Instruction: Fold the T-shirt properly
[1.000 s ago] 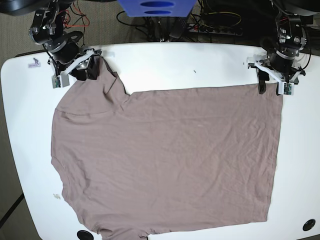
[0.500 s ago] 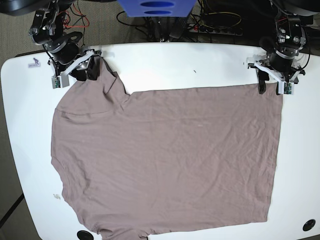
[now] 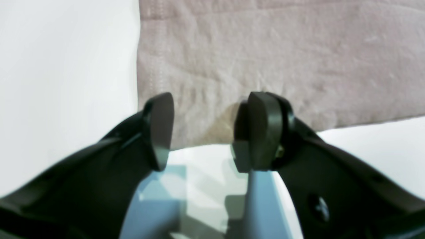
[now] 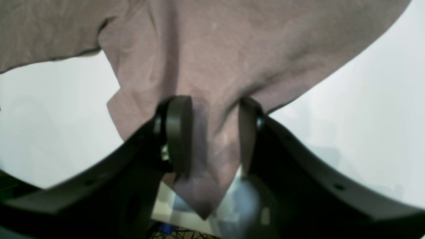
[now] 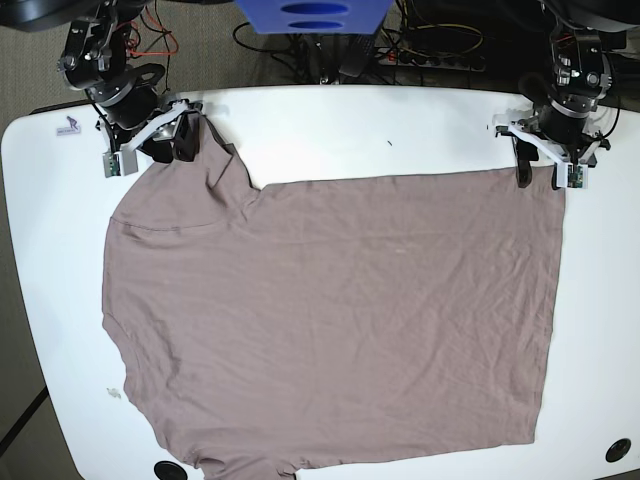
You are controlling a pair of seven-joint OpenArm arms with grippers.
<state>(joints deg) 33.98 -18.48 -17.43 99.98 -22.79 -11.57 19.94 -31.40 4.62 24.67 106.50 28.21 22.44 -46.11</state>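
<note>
Standing parted at left black gripper; straddling thin taupe T-shirt at right black gripper, grasping or not: untellable; risking slipping through shallow pinching.

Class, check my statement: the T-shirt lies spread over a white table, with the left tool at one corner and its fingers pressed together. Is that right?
Not quite: the left wrist view shows the left tool with its fingers wide apart, not pressed together. The rest stands: the T-shirt lies spread over a white table, with that tool at one corner.
</note>
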